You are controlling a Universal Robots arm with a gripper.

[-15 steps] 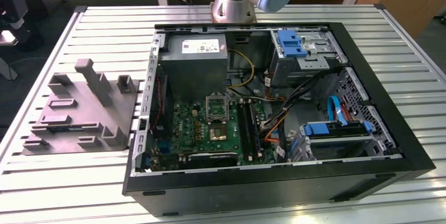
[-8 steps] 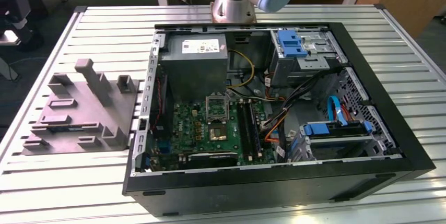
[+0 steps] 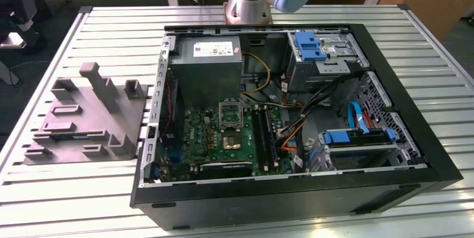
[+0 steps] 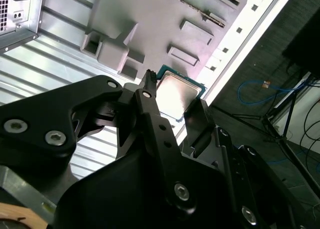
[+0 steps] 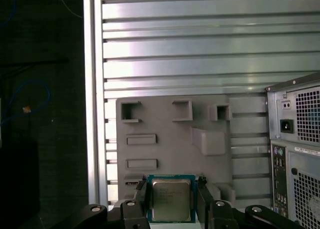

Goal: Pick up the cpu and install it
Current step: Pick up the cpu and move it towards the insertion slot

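In both wrist views the cpu (image 5: 171, 201) (image 4: 181, 90), a small silvery square chip with a thin teal rim, sits between the black fingers (image 5: 141, 195) of my gripper (image 5: 171, 199) (image 4: 174, 101). The fingers press against two opposite edges of the chip, and it hangs well above the grey moulded tray (image 5: 170, 121) (image 4: 150, 14). In the exterior view the same tray (image 3: 81, 121) lies on the slatted table at the exterior view's left, beside the open computer case (image 3: 296, 193). The silver-framed socket (image 3: 232, 140) lies on the green motherboard inside the case.
The arm's base (image 3: 248, 5) stands behind the case. Inside the case are a power supply (image 3: 211, 63), blue drive brackets (image 3: 309, 45), cables and black memory sticks (image 3: 265, 138). The case's rear panel (image 5: 295, 154) stands beside the tray. The table edge (image 5: 92, 89) runs along the tray's other side.
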